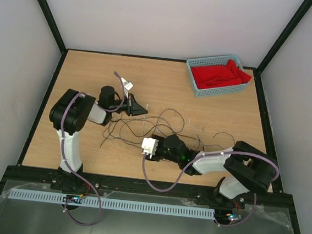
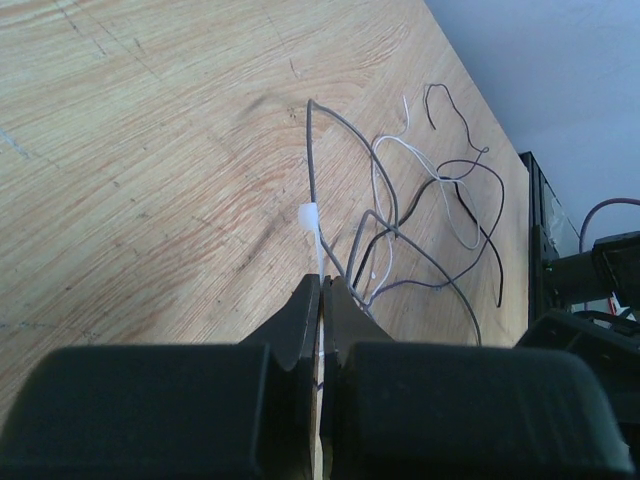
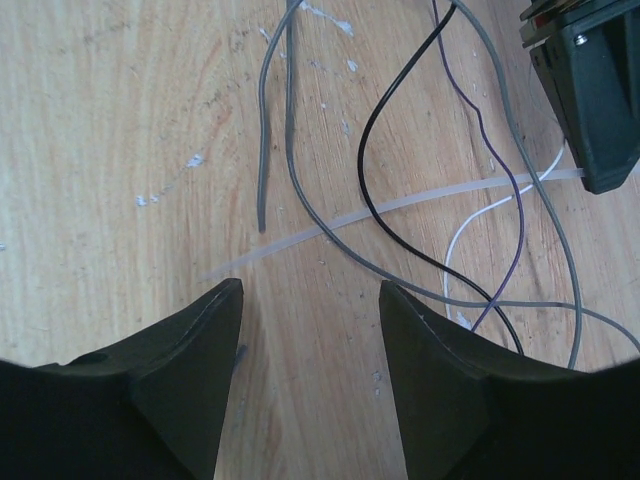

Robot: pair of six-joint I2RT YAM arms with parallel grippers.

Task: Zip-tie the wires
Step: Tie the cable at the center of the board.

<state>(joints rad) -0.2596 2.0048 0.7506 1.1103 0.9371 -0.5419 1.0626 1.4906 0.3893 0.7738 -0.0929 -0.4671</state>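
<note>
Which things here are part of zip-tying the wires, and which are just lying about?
For the job: the wires; the zip tie, pinched in the shut left gripper; the open right gripper, facing its free end.
Just lying about: the blue basket in the far right corner; the red cloth inside it.

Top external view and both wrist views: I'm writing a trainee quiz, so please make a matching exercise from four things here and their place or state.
Things
1. left end effector
2. right end effector
3. basket
4. wires

States
a. open, holding nothing
b. shut on the zip tie
c. lying in loose loops
d. far right corner, holding a red cloth

Pairs: 1-b, 2-a, 3-d, 4-c
</note>
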